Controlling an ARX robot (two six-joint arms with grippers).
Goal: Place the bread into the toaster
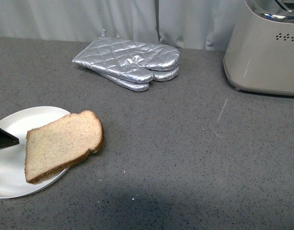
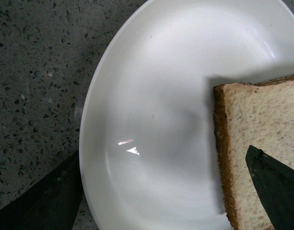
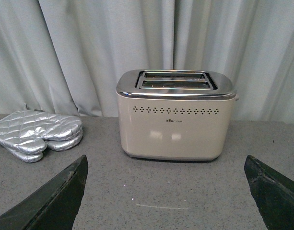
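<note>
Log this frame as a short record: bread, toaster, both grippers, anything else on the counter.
bread: lying flat on the white plate, rounded top reaching past the rim
toaster: upright, far right of the counter, slots look empty
left gripper: open, at the plate, one finger over the bread; contact unclear
right gripper: open, empty, facing the toaster
other: silver oven mitts, stacked near the curtain
task status: bread not yet lifted

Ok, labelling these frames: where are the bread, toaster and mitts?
bread (image 1: 63,143), front view, middle of crumb
toaster (image 3: 175,132), right wrist view, side wall
mitts (image 1: 127,57), front view, top mitt's palm
</note>
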